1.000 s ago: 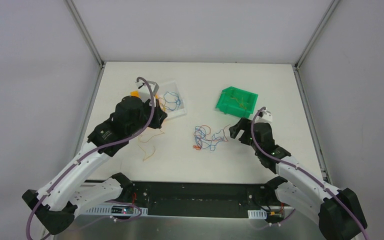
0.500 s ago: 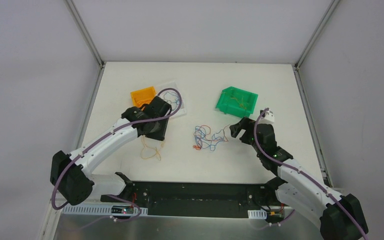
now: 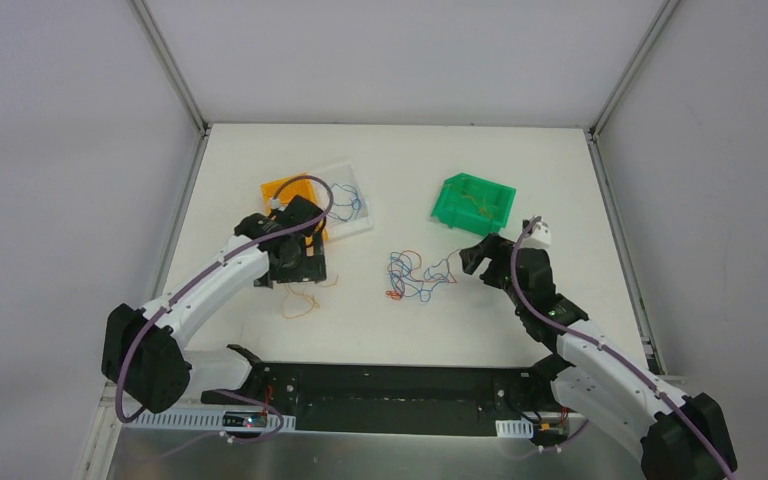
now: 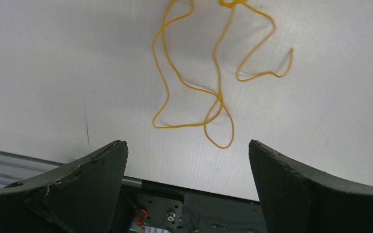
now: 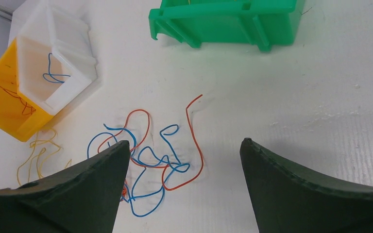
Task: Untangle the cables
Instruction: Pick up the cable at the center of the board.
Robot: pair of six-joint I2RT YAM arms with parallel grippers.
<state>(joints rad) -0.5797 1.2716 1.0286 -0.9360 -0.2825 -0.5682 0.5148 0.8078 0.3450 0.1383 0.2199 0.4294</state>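
White table [image 3: 560,180] with grey walls around it made up the workspace. The left gripper [image 4: 187,145] hung low with its jaws spread as wide as they went and nothing between them. A lone yellow strand [image 4: 219,95] lay in loose loops on the surface just ahead of its fingertips, touching neither.

The right gripper [image 5: 184,143] was also wide open and empty. The red and blue clump [image 5: 167,165] lay directly in front of it, slightly to its left, its strands crossing one another. Farther ahead stood the green bin [image 5: 223,22]. Off to the front left, the white bin [image 5: 53,53] held a blue strand [image 5: 51,73] and sat against the orange bin [image 5: 7,102].

The step in hand looked like separation: the yellow wire lay free and the clump remained knotted. Next, a gripper would probably need to descend onto one outlying wire, perhaps the yellow one nearest the left gripper. It would have to pinch that wire alone at table level, then draw it clear without dragging the rest.
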